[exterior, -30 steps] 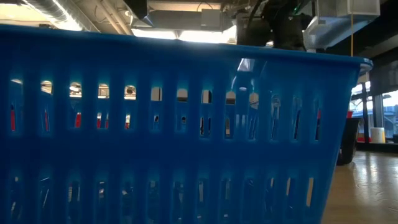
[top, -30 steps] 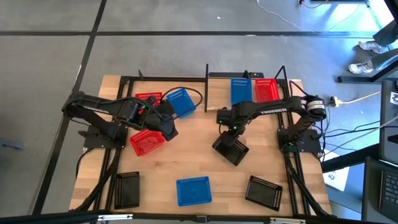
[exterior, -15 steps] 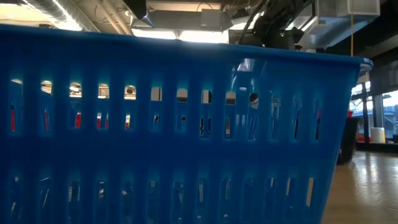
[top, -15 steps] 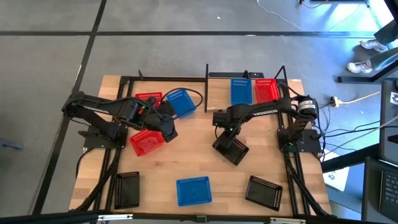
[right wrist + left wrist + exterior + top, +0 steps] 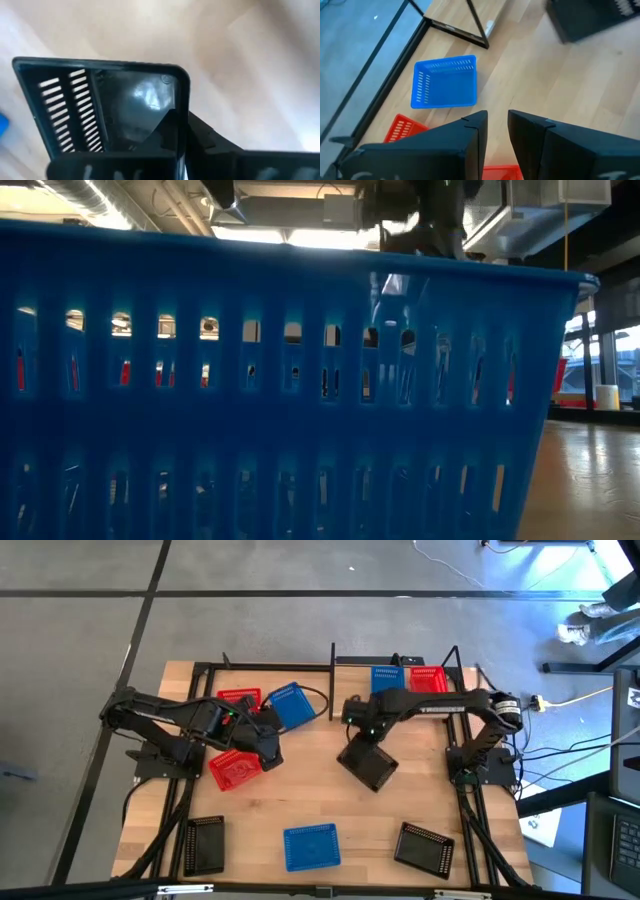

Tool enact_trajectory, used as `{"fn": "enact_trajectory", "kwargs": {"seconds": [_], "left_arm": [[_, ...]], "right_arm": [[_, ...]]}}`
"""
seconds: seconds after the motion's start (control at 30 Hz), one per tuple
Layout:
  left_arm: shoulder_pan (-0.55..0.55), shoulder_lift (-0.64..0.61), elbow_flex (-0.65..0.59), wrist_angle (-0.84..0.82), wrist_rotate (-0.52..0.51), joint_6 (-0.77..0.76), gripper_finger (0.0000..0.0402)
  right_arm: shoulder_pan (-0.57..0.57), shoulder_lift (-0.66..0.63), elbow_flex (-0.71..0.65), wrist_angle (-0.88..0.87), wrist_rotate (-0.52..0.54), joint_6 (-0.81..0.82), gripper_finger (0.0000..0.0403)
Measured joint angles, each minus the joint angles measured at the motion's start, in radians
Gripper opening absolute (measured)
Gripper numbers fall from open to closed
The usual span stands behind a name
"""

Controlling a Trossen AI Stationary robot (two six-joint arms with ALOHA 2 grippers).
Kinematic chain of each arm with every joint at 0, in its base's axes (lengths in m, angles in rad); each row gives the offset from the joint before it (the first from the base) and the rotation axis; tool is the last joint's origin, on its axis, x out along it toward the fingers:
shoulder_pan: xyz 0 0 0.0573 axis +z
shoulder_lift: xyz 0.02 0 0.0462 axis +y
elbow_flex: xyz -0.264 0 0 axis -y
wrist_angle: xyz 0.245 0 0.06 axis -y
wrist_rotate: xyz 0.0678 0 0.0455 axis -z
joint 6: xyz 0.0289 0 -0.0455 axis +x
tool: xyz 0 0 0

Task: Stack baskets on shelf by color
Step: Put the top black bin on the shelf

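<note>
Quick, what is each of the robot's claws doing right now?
Left end effector: fingers slightly apart, holding nothing visible, above a red basket.
Right end effector: shut on a black basket.

Even overhead light; right wrist view motion-blurred; ceiling glare in low view.

This looks like a robotics lab or industrial test space rather than a home. A wooden tabletop [image 5: 320, 805] stands on a grey concrete floor [image 5: 80, 640] marked with dark lines, and two dark robot arms are bolted to a black frame on it. Loose cables [image 5: 560, 700] trail off the right side. Through the slots of a blue basket [image 5: 290, 400] the low view shows exposed ceiling ducting [image 5: 100, 205] and bright overhead lights, probably a warehouse-style hall.
</note>
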Motion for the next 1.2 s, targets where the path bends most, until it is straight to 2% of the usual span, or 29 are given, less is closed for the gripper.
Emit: {"fn": "enact_trajectory", "kwargs": {"seconds": [0.2,0.5,0.7,0.93,1.2], "left_arm": [[-0.006,0.000,0.000,0.001,0.000,0.029,0.0067],[-0.009,0.000,0.000,0.002,0.000,0.155,0.0067],[-0.009,0.000,0.000,0.002,0.000,0.250,0.0067],[-0.009,0.000,0.000,0.003,0.000,0.330,0.0067],[-0.012,0.000,0.000,0.003,0.000,0.341,0.0067]], "right_arm": [[-0.050,-0.044,0.162,-0.057,0.139,0.083,0.0003],[-0.185,-0.052,0.327,-0.067,0.220,0.140,0.0002],[-0.325,-0.052,0.348,-0.049,0.213,0.207,0.0002],[-0.465,-0.038,0.348,0.036,0.110,0.292,0.0003],[-0.514,0.014,0.347,-0.010,0.107,0.303,0.0004]]}}
